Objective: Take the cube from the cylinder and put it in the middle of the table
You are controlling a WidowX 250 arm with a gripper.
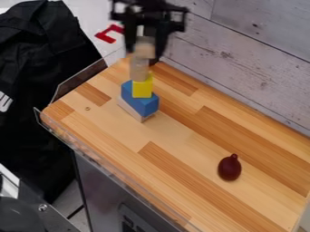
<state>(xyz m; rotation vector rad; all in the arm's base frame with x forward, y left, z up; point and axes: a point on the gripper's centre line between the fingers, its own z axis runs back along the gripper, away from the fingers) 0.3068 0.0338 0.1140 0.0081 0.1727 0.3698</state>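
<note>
Black gripper [144, 45] at blurred pale cube [144, 50], grip cannot be told. Cube atop pale, rounded cylinder [139, 70], above smooth yellow block [142, 88], angular blue block [144, 104]; striped wood tabletop [176, 136].

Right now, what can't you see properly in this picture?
In the camera view:
Gripper: blurred, so I can't tell if it grips the pale cube.
Arm: cut off by the top edge.
Yellow block: its top is partly hidden by the cylinder.
Table: near end cut off by the bottom edge.
</note>
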